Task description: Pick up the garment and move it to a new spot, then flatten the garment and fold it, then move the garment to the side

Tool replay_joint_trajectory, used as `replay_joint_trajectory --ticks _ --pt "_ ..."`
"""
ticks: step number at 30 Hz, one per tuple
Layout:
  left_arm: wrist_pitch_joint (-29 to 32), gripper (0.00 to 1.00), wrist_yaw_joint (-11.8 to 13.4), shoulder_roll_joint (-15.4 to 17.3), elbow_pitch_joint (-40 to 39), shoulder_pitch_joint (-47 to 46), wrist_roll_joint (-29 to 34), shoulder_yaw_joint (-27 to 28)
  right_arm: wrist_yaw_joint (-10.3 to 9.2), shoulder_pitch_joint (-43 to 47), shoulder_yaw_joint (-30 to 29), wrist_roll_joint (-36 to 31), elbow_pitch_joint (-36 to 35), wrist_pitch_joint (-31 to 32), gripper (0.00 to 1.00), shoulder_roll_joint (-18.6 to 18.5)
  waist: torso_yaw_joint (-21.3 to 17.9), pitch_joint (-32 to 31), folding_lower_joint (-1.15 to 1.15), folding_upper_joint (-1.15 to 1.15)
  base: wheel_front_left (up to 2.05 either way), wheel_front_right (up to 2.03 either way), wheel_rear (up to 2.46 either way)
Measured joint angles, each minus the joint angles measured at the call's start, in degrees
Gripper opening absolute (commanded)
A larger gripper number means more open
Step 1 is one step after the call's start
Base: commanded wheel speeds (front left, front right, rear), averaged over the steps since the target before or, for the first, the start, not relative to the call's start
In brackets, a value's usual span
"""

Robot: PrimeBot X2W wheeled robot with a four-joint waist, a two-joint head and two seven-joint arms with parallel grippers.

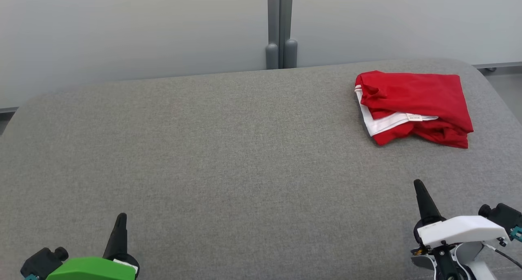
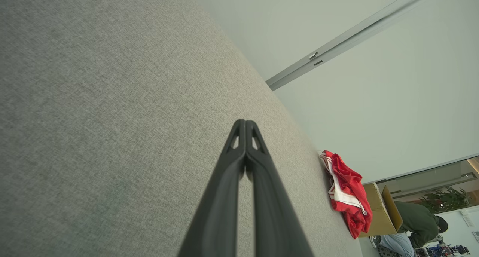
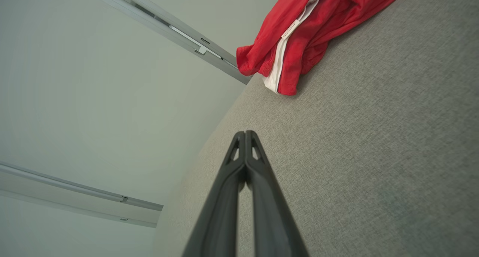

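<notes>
A red garment [image 1: 416, 106] with a white band lies bunched and partly folded at the far right of the grey padded table [image 1: 228, 149]. It also appears in the left wrist view as a red garment [image 2: 348, 193] at the lower right, and in the right wrist view as a red garment [image 3: 307, 28] at the top. My left gripper [image 1: 121, 219] sits at the near left, shut and empty, well away from the cloth. My right gripper [image 1: 419, 185] sits at the near right, shut and empty, a short way in front of the garment. The shut tips also show in the wrist views: left gripper [image 2: 245, 121], right gripper [image 3: 245, 132].
A pale wall with a grey post [image 1: 280, 27] stands behind the table. Past the table's right end, the left wrist view shows a cardboard box [image 2: 380, 212] and a person [image 2: 419, 221] in dark clothing. The table's rounded right corner [image 1: 481, 74] is close to the garment.
</notes>
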Motion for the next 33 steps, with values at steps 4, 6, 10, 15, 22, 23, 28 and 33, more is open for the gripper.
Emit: replay_joint_trajectory --ticks 4,6,10,15,22,23,28,33 --pt "0.7 0.00 -0.9 0.0 0.9 -1.1 -3.2 0.5 0.86 -1.0 -1.1 3.7 0.5 0.9 0.00 -0.3 0.1 0.2 0.00 0.00 0.00 0.00 0.00" --pt "0.8 0.00 -1.0 0.0 1.1 -1.3 -4.2 0.7 0.90 -1.0 -1.2 4.4 0.6 1.0 0.00 -0.3 0.1 0.3 0.00 0.00 0.00 0.00 0.00" --pt "1.3 0.00 -1.5 0.1 1.6 -1.7 -6.5 1.3 1.47 -1.3 -1.8 7.5 1.0 1.7 0.00 -0.3 0.2 0.5 0.00 0.00 0.00 0.00 0.00" --pt "2.3 0.00 -2.1 0.2 2.2 -2.7 -9.8 1.5 2.29 -2.3 -2.8 11.2 1.4 2.3 0.00 -0.5 0.4 0.7 0.00 0.00 0.00 0.00 0.00" --pt "3.2 0.00 -3.1 0.3 3.5 -3.6 -14.4 2.0 3.28 -3.3 -3.9 16.6 2.2 3.5 0.00 -0.6 0.5 1.0 0.00 0.00 0.00 0.00 0.00" --pt "3.2 0.00 -3.3 0.3 3.5 -3.8 -15.4 2.1 3.32 -3.4 -4.2 17.4 2.3 3.7 0.00 -0.6 0.6 1.1 0.00 0.00 0.00 0.00 0.00" --pt "3.8 0.00 -4.0 0.3 4.1 -5.0 -18.6 2.9 3.83 -3.7 -5.1 21.1 2.9 4.3 0.00 -0.7 0.7 1.3 0.00 0.00 0.00 0.00 0.00" --pt "4.8 0.00 -4.6 0.3 5.1 -5.8 -21.5 3.3 4.65 -4.6 -5.9 24.8 3.3 5.0 0.00 -0.7 0.8 1.6 0.00 0.00 0.00 0.00 0.00"
